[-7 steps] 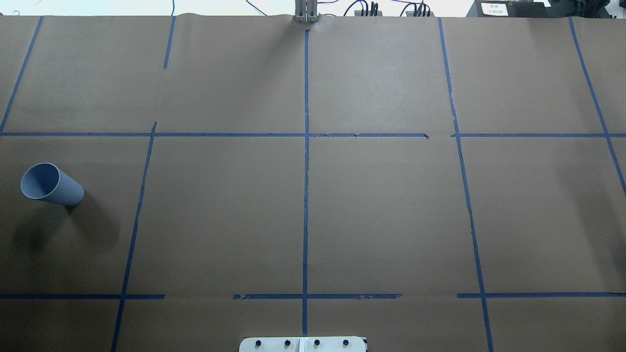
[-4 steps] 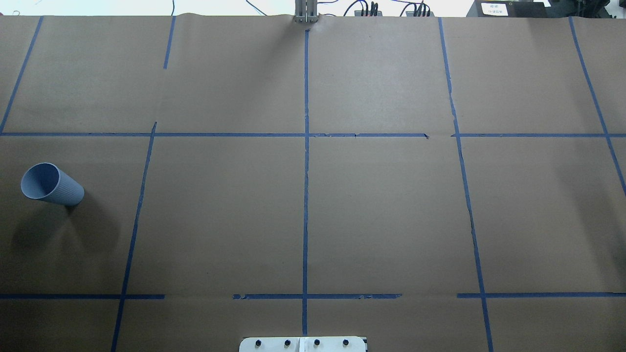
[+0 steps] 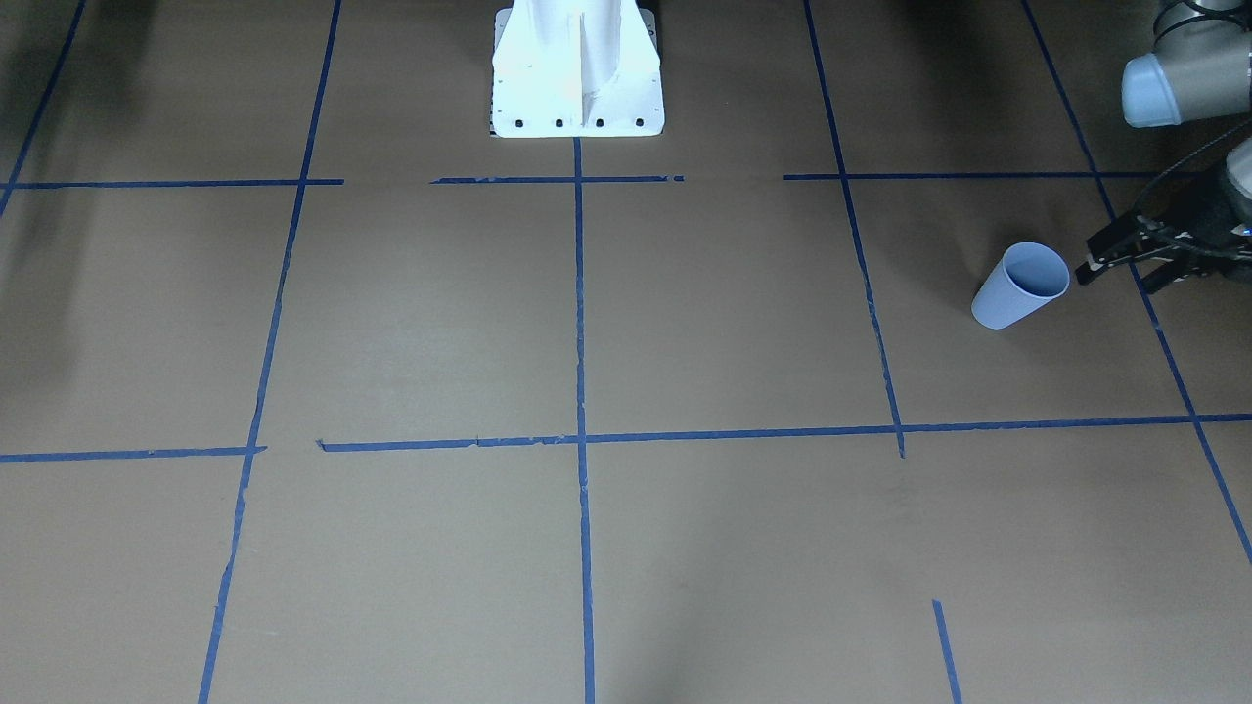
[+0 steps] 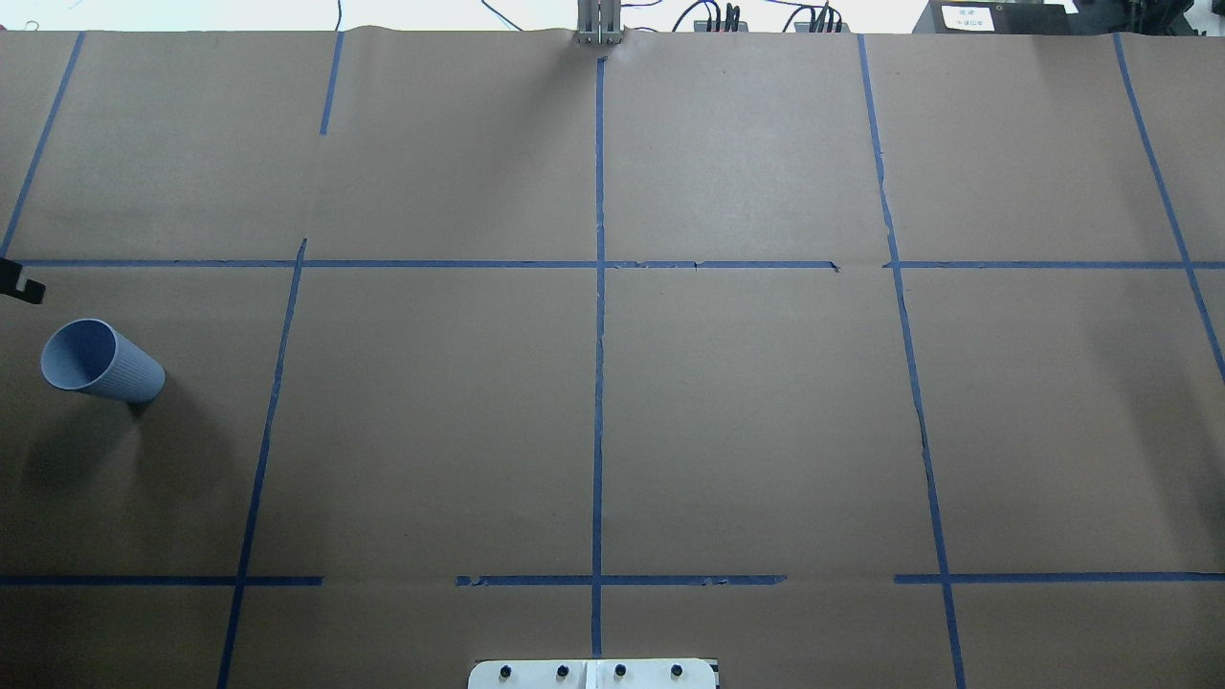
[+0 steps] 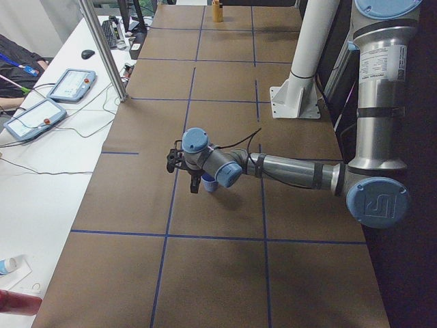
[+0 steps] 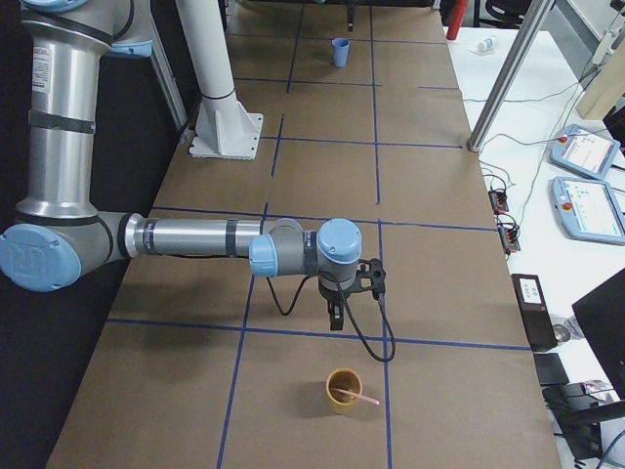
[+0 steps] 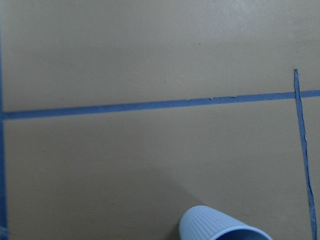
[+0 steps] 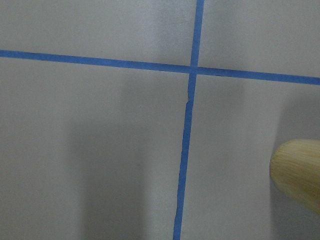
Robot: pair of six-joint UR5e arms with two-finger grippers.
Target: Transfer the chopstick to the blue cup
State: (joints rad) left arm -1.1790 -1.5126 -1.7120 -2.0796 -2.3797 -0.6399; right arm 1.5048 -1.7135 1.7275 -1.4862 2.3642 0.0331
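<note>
The blue cup (image 4: 100, 361) stands upright on the brown paper at the table's far left; it also shows in the front view (image 3: 1017, 286) and at the bottom of the left wrist view (image 7: 222, 227). My left gripper (image 3: 1117, 278) hovers just beside the cup's rim, open and empty; one of its fingertips (image 4: 24, 287) pokes in at the overhead view's left edge. A pale pink chopstick (image 6: 355, 397) leans in a tan cup (image 6: 343, 391) at the table's right end. My right gripper (image 6: 336, 315) hangs just short of that cup; it is open.
The tan cup's side (image 8: 297, 172) shows at the right edge of the right wrist view. The white robot base (image 3: 577, 68) stands at the middle of one long side of the table. Blue tape lines divide the brown paper. Off the table are tablets (image 6: 586, 181) and cables.
A fingertip of my left gripper has come into the overhead view at the left edge, above the blue cup. The cup has not moved.
</note>
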